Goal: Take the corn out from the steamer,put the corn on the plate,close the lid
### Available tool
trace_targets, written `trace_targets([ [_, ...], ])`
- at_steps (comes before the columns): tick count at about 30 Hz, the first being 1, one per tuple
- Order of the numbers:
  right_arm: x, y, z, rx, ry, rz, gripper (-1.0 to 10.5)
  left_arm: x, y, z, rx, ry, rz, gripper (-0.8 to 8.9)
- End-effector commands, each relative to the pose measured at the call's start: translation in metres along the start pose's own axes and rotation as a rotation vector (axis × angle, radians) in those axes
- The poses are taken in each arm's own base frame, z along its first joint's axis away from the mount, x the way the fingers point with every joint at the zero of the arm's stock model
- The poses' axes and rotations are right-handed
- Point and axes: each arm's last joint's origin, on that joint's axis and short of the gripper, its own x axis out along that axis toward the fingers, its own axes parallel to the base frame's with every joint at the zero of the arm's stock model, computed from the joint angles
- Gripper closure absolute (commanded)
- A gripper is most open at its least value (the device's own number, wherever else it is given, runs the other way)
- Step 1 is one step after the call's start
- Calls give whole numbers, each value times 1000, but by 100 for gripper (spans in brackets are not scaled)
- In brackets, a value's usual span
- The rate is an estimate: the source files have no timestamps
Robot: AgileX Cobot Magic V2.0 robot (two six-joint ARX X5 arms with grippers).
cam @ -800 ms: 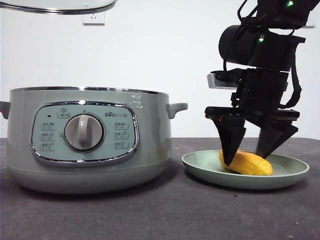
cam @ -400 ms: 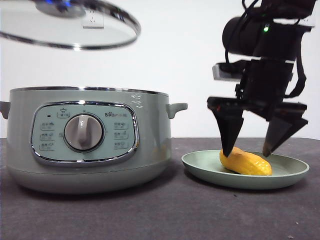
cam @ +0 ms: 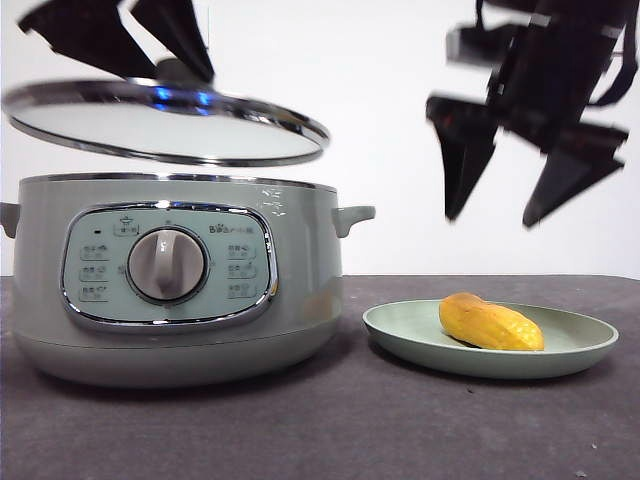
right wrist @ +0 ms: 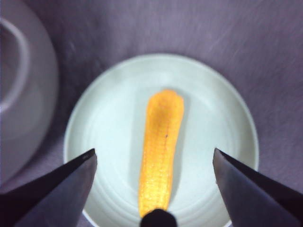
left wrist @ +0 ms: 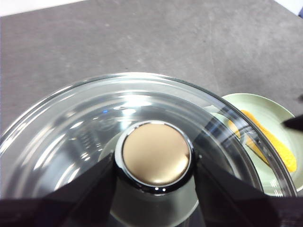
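Note:
The yellow corn lies free on the pale green plate, right of the grey-green steamer. High above the plate my right gripper hangs open and empty; its wrist view looks down on the corn and plate between its spread jaws. The glass lid hovers slightly tilted just over the steamer's rim, and my left gripper is shut on its knob. Through the glass the left wrist view shows the plate and corn.
A dark grey tabletop carries the steamer and the plate. A white wall with a socket stands behind. The steamer's side handle points toward the plate.
My right gripper has let go of the corn and risen well above the plate. The left gripper has brought the lid down and rightward to just above the steamer.

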Motion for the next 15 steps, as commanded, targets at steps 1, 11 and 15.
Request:
trace_targets([
  [1, -18, -2, -1, 16, -54, 0, 537, 6, -2, 6, -3, -39, -8, 822],
  [11, -79, -13, -7, 46, -218, -8, 537, 22, 0, -1, 5, 19, 32, 822],
  [15, -82, -16, -9, 55, -208, -17, 538, 32, 1, -8, 5, 88, 37, 822],
])
